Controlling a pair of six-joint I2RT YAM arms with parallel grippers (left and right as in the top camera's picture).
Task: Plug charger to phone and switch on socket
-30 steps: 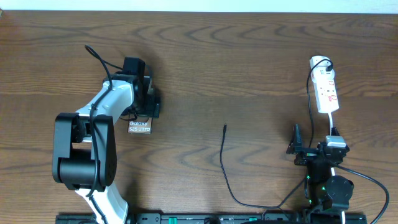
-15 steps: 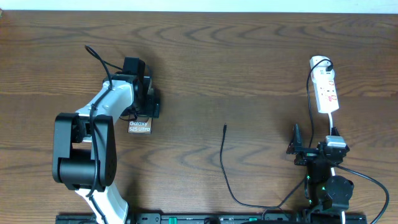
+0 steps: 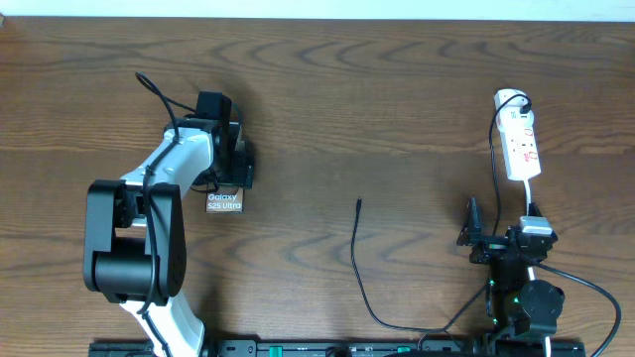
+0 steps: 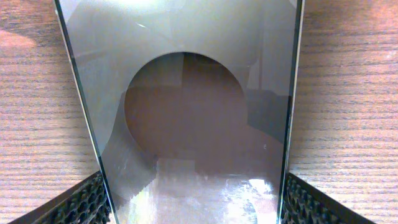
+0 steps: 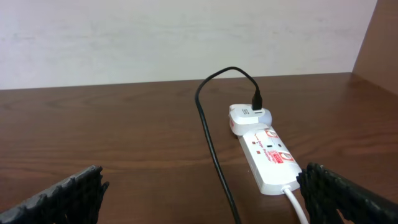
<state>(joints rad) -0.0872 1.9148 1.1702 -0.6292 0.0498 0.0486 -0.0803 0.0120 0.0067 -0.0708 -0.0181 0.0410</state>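
One oval (image 4: 183, 102) on phone (image 4: 189, 168), wrist-view only

centre: open wood, only the charger (image 3: 356, 248) snaking up from the near edge | left: left arm (image 3: 169, 164) lies over the phone (image 3: 223, 202) — near-side approach blocked | right: socket (image 3: 519, 147) in far corner, charger's cable running close alongside

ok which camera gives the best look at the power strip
The right wrist view: the power strip lies close ahead, with its red marks, white plug and black cable clear. Overhead shows the power strip small, at the far right. The left wrist view shows none of it, mostly the phone.
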